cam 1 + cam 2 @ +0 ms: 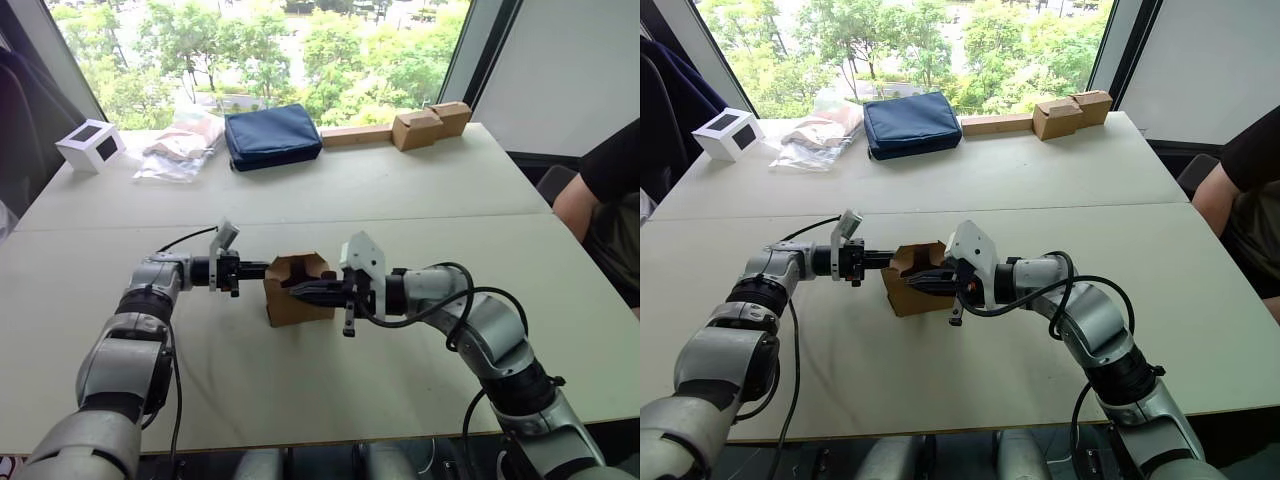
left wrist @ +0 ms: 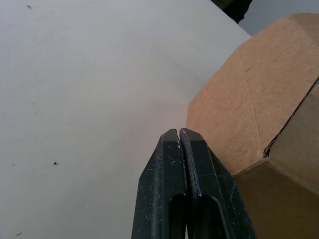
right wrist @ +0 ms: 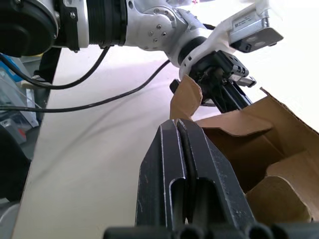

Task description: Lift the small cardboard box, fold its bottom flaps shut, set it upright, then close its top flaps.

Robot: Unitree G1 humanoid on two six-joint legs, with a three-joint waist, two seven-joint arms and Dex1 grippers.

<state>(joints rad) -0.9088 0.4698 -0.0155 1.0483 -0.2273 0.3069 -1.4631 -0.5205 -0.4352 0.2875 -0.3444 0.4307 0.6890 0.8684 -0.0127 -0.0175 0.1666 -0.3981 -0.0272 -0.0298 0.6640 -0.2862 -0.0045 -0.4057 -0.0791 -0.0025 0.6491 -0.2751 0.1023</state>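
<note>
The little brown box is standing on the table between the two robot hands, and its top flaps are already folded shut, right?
Not quite. The small cardboard box does stand on the table between the left gripper and the right gripper, but its top flaps are open. The right wrist view looks straight into the open top.

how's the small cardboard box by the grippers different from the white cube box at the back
The small cardboard box is plain brown, with its top flaps open; the white cube box is white, closed, with a black window. The brown one sits between the two grippers mid-table; the white one stands alone at the far left corner. Both rest on the table.
</note>
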